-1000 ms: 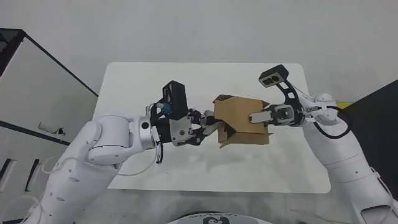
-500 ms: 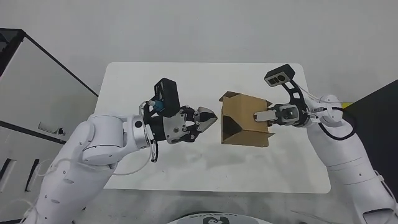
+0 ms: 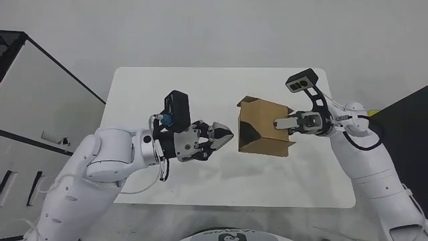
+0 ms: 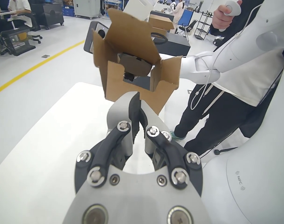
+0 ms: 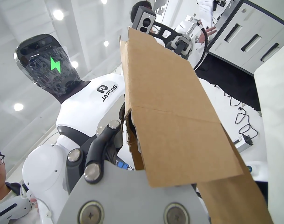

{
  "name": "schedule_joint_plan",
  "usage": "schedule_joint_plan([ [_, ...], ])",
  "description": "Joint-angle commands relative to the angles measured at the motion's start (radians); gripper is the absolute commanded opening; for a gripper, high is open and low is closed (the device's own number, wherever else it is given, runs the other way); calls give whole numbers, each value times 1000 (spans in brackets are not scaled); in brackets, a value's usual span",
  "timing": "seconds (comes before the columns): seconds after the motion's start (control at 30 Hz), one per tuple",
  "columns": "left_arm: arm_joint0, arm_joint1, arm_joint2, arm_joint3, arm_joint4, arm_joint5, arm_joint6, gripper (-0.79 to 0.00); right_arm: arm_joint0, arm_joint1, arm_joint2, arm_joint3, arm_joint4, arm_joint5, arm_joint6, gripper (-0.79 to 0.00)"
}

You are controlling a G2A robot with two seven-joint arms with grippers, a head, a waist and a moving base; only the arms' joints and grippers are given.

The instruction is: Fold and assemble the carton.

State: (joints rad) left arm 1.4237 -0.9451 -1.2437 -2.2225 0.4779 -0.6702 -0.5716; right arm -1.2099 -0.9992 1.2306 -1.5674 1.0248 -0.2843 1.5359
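Note:
The brown carton (image 3: 262, 130) hangs above the right half of the white table (image 3: 200, 87), its open end with loose flaps facing my left arm. My right gripper (image 3: 284, 124) is shut on the carton's far wall. In the right wrist view that cardboard wall (image 5: 165, 108) runs between the right gripper's (image 5: 132, 138) fingers. My left gripper (image 3: 224, 134) is shut and holds nothing, a short gap from the open end. From the left wrist, the left gripper (image 4: 139, 114) sits just below the carton (image 4: 132, 45), whose flaps stand apart.
The table's front edge (image 3: 234, 204) lies below both arms. A black frame (image 3: 40, 53) stands off the table's left side and a dark panel (image 3: 408, 120) off its right. Bare tabletop lies behind the carton and under the left arm.
My left gripper has drawn back from the carton's flap, where it was touching a second ago. The right gripper has shifted the carton slightly to the right and turned it more upright.

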Motion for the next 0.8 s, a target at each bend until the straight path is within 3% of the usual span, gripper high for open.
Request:
schedule_joint_plan([
  [0.0,-7,-2,15,-1,11,5,-1,-785,1,-1,-7,-1,0,0,0,-785],
  [0.27,-39,-8,65,10,22,13,2,-785,7,-4,-34,-10,14,0,0,-785],
  [0.77,-53,-10,82,11,21,19,1,-785,10,-3,-65,-36,13,0,0,-785],
])
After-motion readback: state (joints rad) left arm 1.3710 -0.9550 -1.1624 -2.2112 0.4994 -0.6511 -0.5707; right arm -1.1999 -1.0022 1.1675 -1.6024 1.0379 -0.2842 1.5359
